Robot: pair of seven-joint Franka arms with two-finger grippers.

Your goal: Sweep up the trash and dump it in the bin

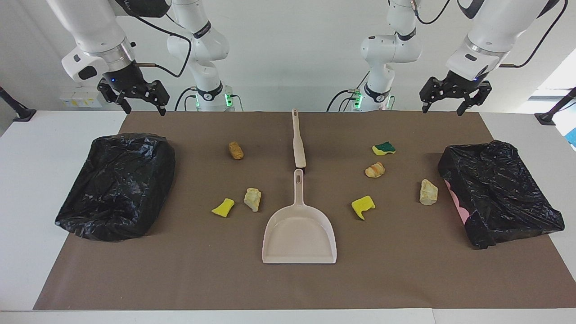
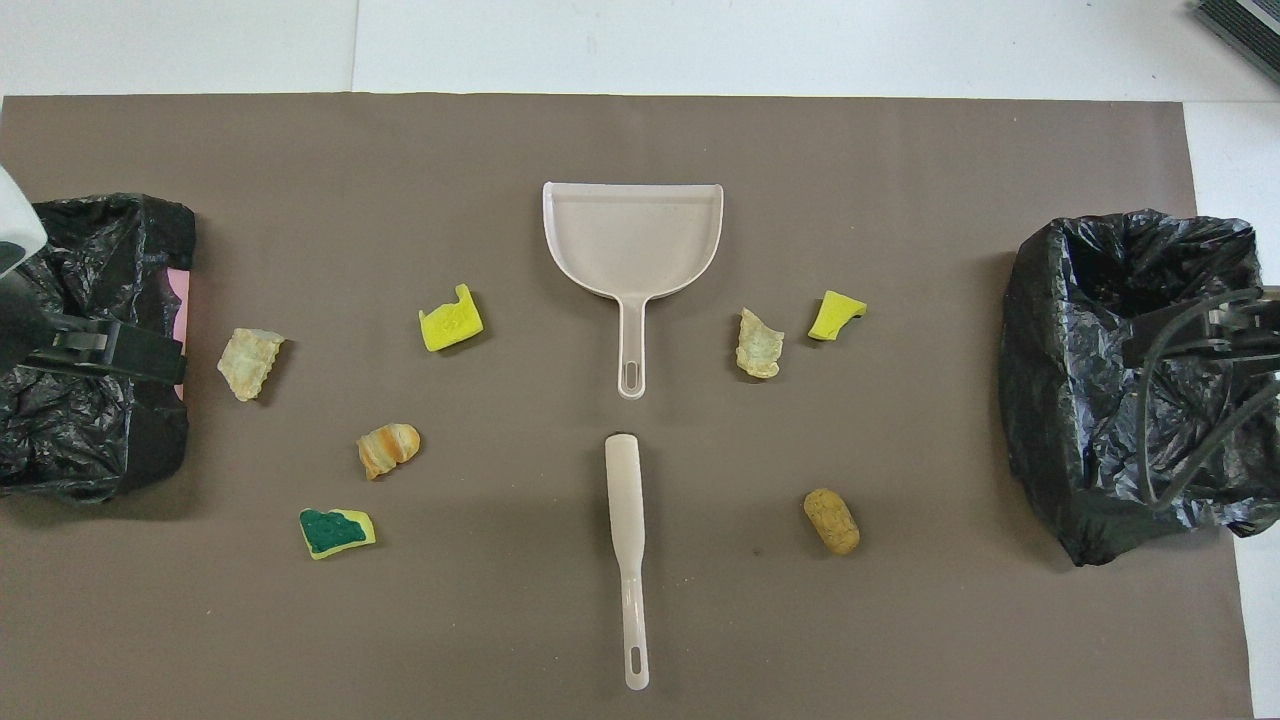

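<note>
Brown mat (image 1: 288, 279) covers the table, nothing picked up yet

Facing view: my right gripper (image 1: 143, 104) hangs over the mat's robot-side corner at about 10 o'clock, jaws released, empty. My left gripper (image 1: 443, 104) hangs over the matching corner at about 2 o'clock, also released and empty. Both arms wait. Beige dustpan (image 1: 299, 234) lies flat mid-mat, handle pointing to 12 o'clock at the robots. Beige brush (image 1: 298, 139) lies in line with it, nearer the robots, its end just short of the dustpan handle. One black-bagged bin (image 1: 119, 184) at 9 o'clock, the other bin (image 1: 499, 193) at 3 o'clock. Trash toward the right arm's end: brown chunk (image 1: 236, 150), yellow sponge piece (image 1: 223, 208), pale lump (image 1: 253, 199). Toward the left arm's end: green-topped sponge (image 1: 384, 148), tan bread-like chunk (image 1: 375, 169), second yellow sponge piece (image 1: 362, 206), second pale lump (image 1: 428, 192) just beside the bin. All seven loose on the mat, none in the dustpan

Overhead view: same layout, half a turn round. Dustpan handle now points to 6 o'clock, brush below it. Four scraps spread from 7 to 9 o'clock of the dustpan, three from 3 to 5 o'clock. Gripper bodies cover part of each bin at the edges; I cannot tell the jaws from here
</note>
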